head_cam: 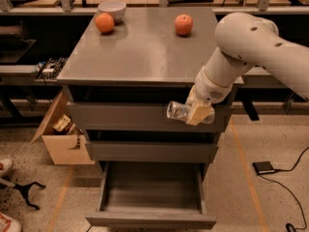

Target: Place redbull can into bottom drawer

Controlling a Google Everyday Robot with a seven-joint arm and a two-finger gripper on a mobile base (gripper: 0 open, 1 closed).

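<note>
Grey desk (140, 57), an orange (105, 22) at eleven o'clock; the bottom drawer (149, 197) lies open at six. At three, the redbull can (177, 111) sits sideways in the clamped jaws of the gripper (198, 114); dropped from this height, it might bounce out.

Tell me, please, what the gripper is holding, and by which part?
The gripper, in front of the top drawer, clamps the can across its body, one end sticking out.
</note>
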